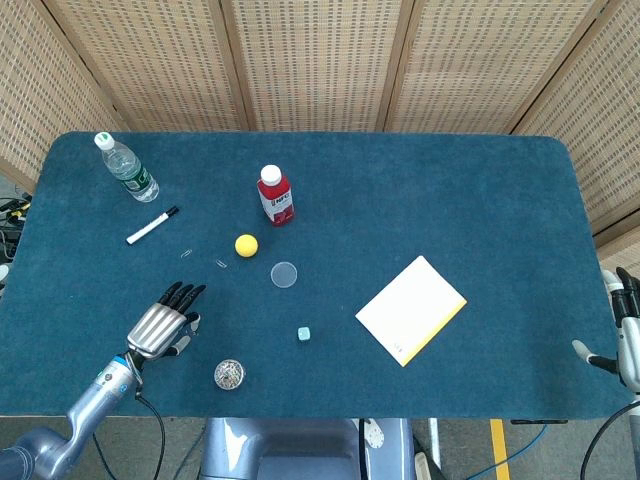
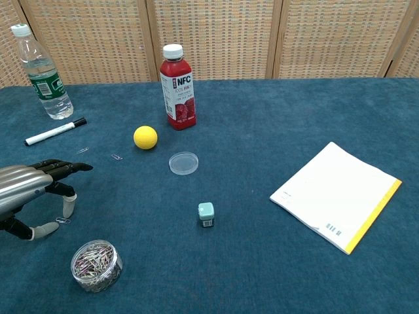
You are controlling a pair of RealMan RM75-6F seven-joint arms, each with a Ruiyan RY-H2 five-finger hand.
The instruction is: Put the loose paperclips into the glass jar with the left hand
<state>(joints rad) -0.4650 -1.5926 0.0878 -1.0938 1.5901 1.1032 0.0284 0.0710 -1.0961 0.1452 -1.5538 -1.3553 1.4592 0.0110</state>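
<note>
The glass jar (image 2: pixel 95 264) (image 1: pixel 230 375), open and full of paperclips, stands near the front left edge. My left hand (image 2: pixel 31 188) (image 1: pixel 160 329) hovers just behind and left of it, fingers spread, holding nothing. One paperclip (image 2: pixel 63 220) lies on the cloth between its thumb tip and a lowered fingertip. Two more loose paperclips (image 2: pixel 82 151) (image 2: pixel 116 157) lie farther back, seen in the head view as small glints (image 1: pixel 186 253) (image 1: pixel 221 264). My right hand (image 1: pixel 624 332) hangs off the table's right edge, fingers apart and empty.
The jar's clear lid (image 2: pixel 183 163) lies mid-table beside a yellow ball (image 2: pixel 145 137). A red juice bottle (image 2: pixel 178 87), a water bottle (image 2: pixel 40 72) and a marker (image 2: pixel 55 131) stand or lie behind. A small teal cube (image 2: pixel 205 214) and a notepad (image 2: pixel 335 195) lie to the right.
</note>
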